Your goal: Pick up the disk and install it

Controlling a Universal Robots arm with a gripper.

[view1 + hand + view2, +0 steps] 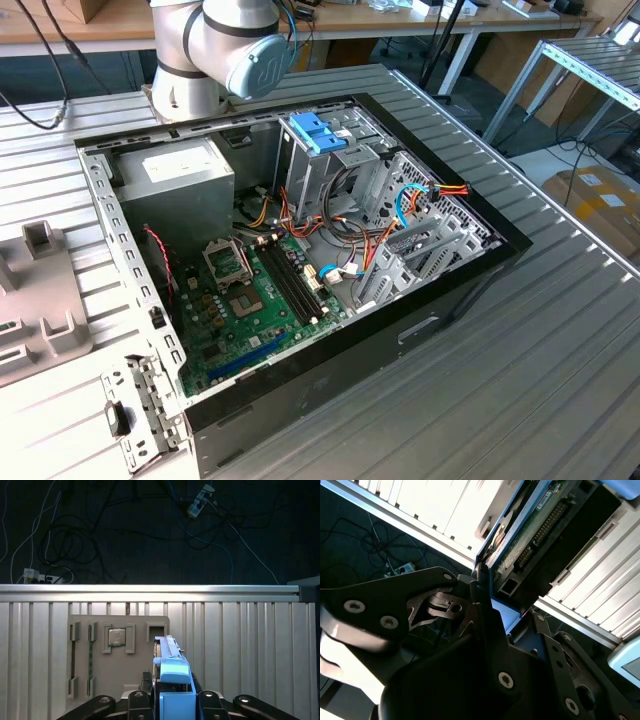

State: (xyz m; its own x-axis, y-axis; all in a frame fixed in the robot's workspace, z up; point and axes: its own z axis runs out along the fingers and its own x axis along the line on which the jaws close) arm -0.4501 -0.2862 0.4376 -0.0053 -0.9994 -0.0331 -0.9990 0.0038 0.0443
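Plainly, the gripper was clamped on the disk, with one black finger against each flat side. Most of its linkage was cut off at the frame edge in the first wrist view. The disk stood edge-on there, its light-blue carrier toward the camera, so both faces were hidden. It hung in front of the tray and covered part of that tray's edge, with the ribbed table behind both. A square chip sat in a pocket of the tray; any marking on it could not be read.

In the second wrist view one face of the disk showed a green board and a row of connector pins. The rest of it was mostly cut off at the frame's top edge.

In the exterior view the open case lay just beside the tray, and the arm was cut off at the frame's top. The power supply inside the case bore a white label, whose print could not be read.
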